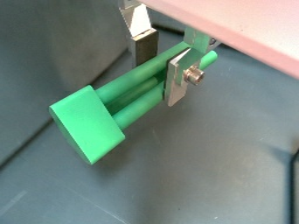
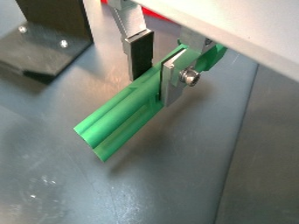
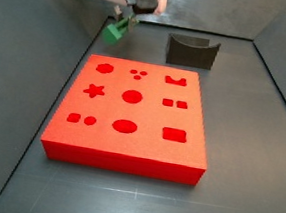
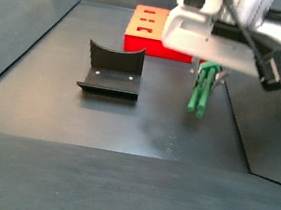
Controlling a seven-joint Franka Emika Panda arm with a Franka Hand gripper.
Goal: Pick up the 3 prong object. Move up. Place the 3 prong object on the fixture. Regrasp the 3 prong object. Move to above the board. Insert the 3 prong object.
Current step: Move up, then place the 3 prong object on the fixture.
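Bright green plastic fills the gap between the fingers: the 3 prong object (image 1: 111, 109) is clamped there, the flat silver plates pressing on it from either side around the middle of its length. In both wrist views the long bar runs out beyond the fingertips, and one of them shows a broad square end face at the far tip. The other wrist view shows the ridged length of the piece (image 2: 121, 118) and one silver finger (image 2: 174, 83) with a small screw head on it, lying flat against the green.

In a side view the gripper (image 4: 206, 69) hangs above the dark floor with the green piece (image 4: 202, 90) held roughly level across the fingers, clear of the floor. The fixture (image 4: 111, 70), a dark block with a curved notch in its top, stands well to one side of the fingers, apart from the piece. The red board (image 4: 160, 32) lies behind the gripper.

In a side view from the opposite end, the gripper (image 3: 123, 17) and the green piece (image 3: 118, 26) are beyond the far edge of the board (image 3: 130, 117), and the fixture (image 3: 191, 51) stands off to the side of the fingers, near the board's far corner.
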